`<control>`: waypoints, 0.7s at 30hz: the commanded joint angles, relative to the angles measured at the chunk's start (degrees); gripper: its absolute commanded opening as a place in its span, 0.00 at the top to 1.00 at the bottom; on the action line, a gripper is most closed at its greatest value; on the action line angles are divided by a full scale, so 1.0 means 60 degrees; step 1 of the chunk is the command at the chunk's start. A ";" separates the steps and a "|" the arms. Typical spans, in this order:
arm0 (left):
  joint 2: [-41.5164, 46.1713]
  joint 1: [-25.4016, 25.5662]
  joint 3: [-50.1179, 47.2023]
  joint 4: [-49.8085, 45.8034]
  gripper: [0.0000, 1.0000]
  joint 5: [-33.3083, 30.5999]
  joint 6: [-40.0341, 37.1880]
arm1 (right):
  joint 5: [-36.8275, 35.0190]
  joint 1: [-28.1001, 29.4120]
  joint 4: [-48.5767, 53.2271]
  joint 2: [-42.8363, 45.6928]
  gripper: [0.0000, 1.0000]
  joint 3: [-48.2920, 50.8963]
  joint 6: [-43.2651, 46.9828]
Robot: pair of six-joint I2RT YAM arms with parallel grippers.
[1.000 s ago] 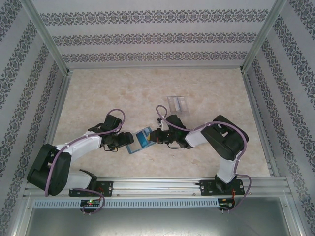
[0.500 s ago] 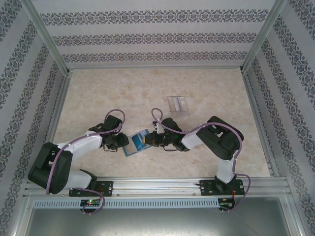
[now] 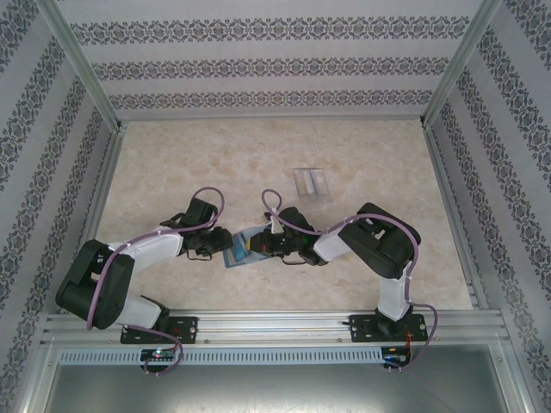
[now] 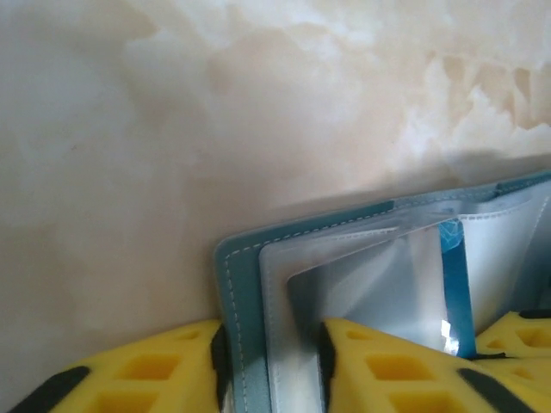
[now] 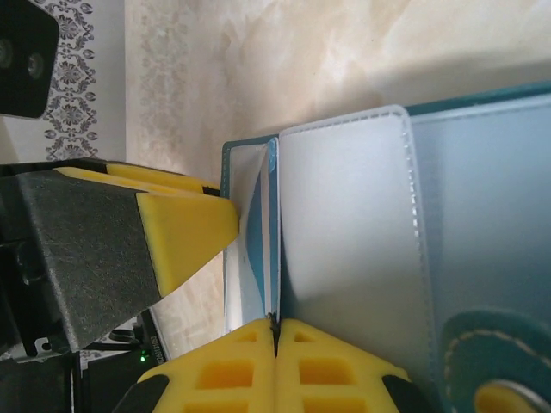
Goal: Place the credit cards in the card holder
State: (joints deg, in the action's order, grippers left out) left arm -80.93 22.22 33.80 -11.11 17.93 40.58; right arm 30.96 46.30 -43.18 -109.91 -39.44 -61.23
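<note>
The teal card holder [image 3: 238, 250] lies open on the table between my two grippers. My left gripper [image 4: 273, 332] is partly open around its left edge, one pad on the teal cover [image 4: 236, 284], the other on a clear inner sleeve [image 4: 379, 275]. My right gripper [image 5: 275, 325] is shut on a thin white and blue credit card [image 5: 256, 232]. The card stands edge-on and reaches in among the holder's sleeves [image 5: 344, 241]. In the top view the left gripper [image 3: 217, 245] and the right gripper [image 3: 258, 246] nearly meet over the holder. A yellow finger [image 5: 185, 228] of the left gripper shows beside the card.
A clear plastic stand [image 3: 310, 182] sits on the marble-patterned table behind the right arm. Patterned walls with metal posts close in the left, back and right sides. A metal rail [image 3: 275, 325] carrying both arm bases runs along the near edge.
The right gripper has carried the card leftward into the open holder. The left gripper has partly closed around the holder's left edge, and both arms have drawn closer together.
</note>
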 commanded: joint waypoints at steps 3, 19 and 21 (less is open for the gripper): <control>0.0275 0.0137 0.0036 -0.0027 0.45 -0.0370 -0.0182 | -0.0342 0.0214 -0.0075 -0.0110 1.00 -0.0073 -0.0038; 0.0321 0.0106 -0.0309 0.0523 0.58 -0.0167 0.0406 | -0.2288 0.1091 -0.0376 0.0013 0.95 0.0118 -0.1382; 0.0360 0.0099 -0.0180 0.0201 0.58 -0.0285 0.0327 | -0.2661 0.1143 -0.0335 0.0156 0.97 0.0234 -0.1430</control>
State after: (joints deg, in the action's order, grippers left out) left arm -78.30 22.76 32.99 -9.96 15.62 41.74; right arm 21.12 52.36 -45.45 -110.19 -39.38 -68.69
